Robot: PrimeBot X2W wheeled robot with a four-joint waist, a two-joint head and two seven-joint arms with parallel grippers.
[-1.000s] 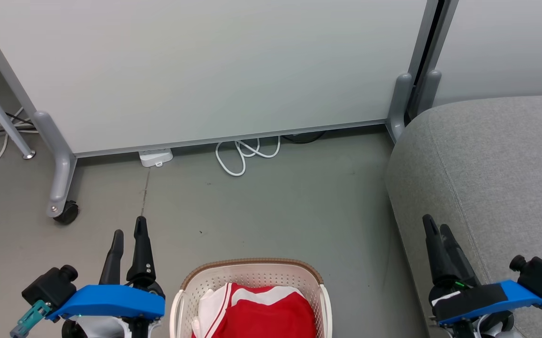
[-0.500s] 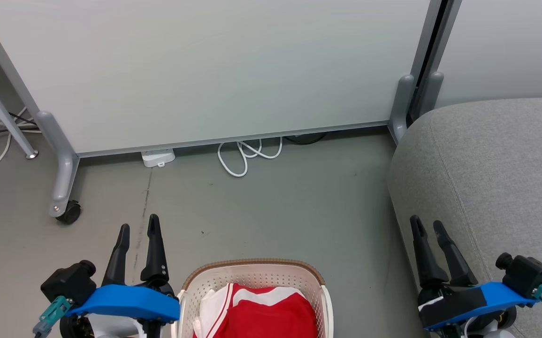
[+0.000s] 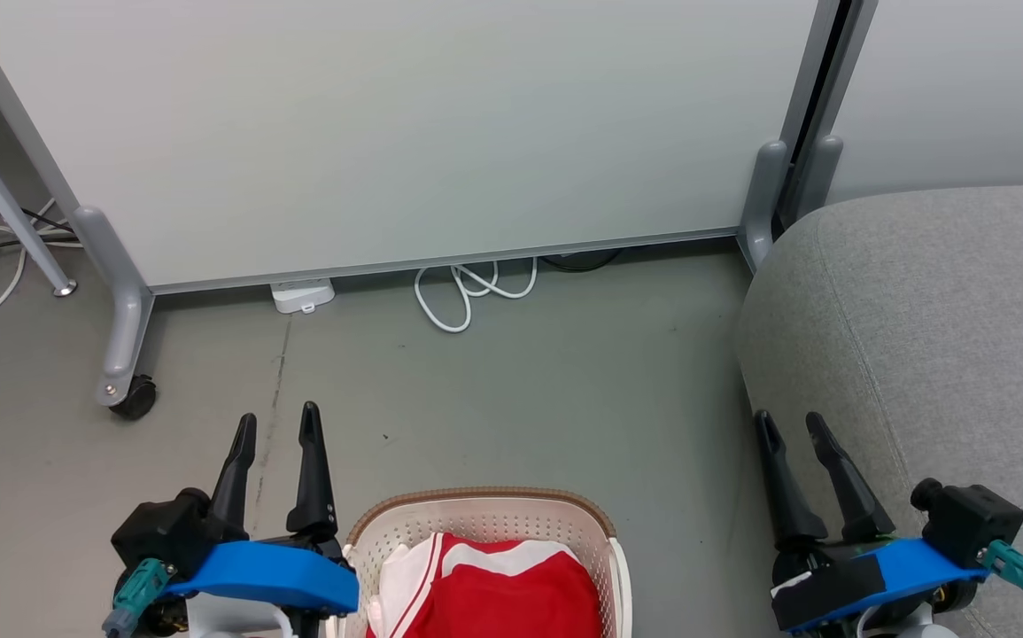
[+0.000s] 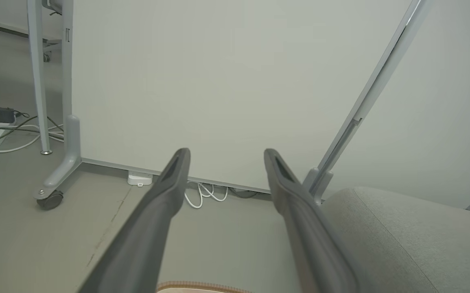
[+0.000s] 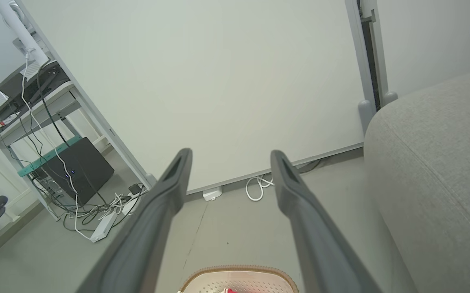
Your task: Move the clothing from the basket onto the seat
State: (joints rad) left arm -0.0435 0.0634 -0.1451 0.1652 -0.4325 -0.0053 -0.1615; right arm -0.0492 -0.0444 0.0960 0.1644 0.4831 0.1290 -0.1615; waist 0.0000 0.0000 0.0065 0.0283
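The cream perforated basket (image 3: 476, 512) with a brown rim stands on the floor at the bottom middle of the head view. Red clothing (image 3: 498, 594) with white stripes lies inside it. The big light-grey seat (image 3: 945, 337) fills the right side. My left gripper (image 3: 277, 421) hovers open just left of the basket, with nothing between its fingers. Open too, my right gripper (image 3: 790, 421) hangs over the seat's left edge, right of the basket. In the right wrist view the basket (image 5: 239, 272), a scrap of red clothing (image 5: 227, 290) and the seat (image 5: 434, 162) show past the gripper (image 5: 231, 154). The left wrist view has the gripper (image 4: 226, 154), the basket rim (image 4: 198, 286) and the seat (image 4: 397, 240).
A white partition panel (image 3: 387, 124) on grey wheeled feet (image 3: 126, 390) stands behind the basket. A white cable (image 3: 467, 288) and a small white box (image 3: 301, 294) lie at its base. A desk leg (image 3: 6, 213) and more cables sit at far left; grey floor (image 3: 520, 399) lies between.
Both grippers have drawn inward toward the basket, the left one rightward and the right one leftward. The head camera shifted slightly. The basket and clothing have not moved.
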